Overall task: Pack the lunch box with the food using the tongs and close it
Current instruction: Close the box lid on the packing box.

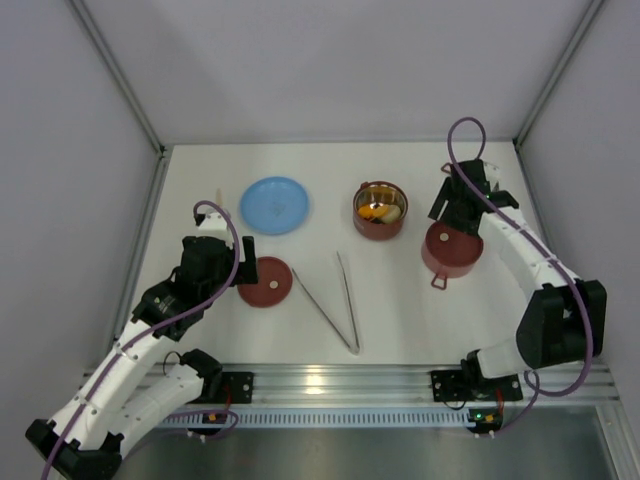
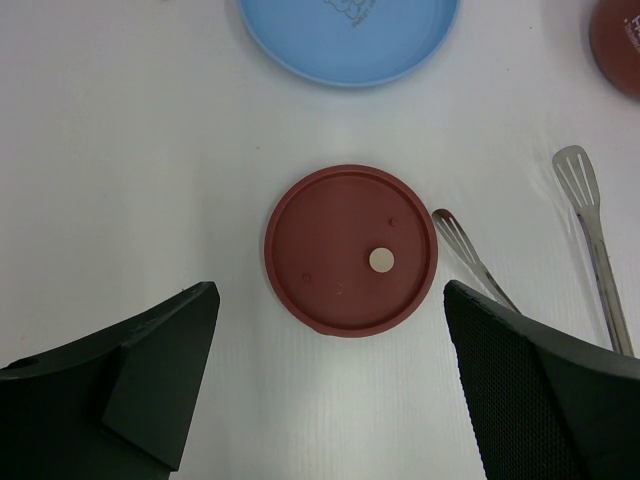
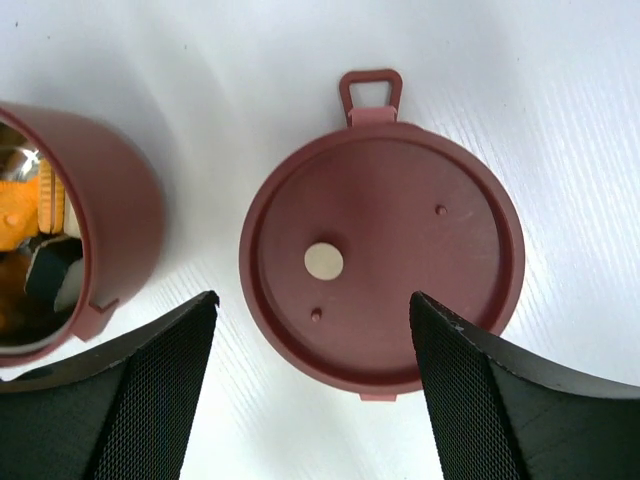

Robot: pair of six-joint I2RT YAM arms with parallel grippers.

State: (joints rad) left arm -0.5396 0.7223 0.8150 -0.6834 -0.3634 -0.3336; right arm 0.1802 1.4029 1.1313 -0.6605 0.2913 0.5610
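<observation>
The lunch box lies in parts. An open dark-red bowl holds the food, orange, cream and dark pieces. To its right stands a second bowl with a lid on it. A loose flat lid rests on the table. The tongs lie in a V between the arms. My left gripper hovers open at the loose lid's near edge. My right gripper is open over the lidded bowl, holding nothing.
A light-blue plate sits at the back left, beyond the loose lid. The white table is walled on three sides. A small loop handle sticks out from the lidded bowl.
</observation>
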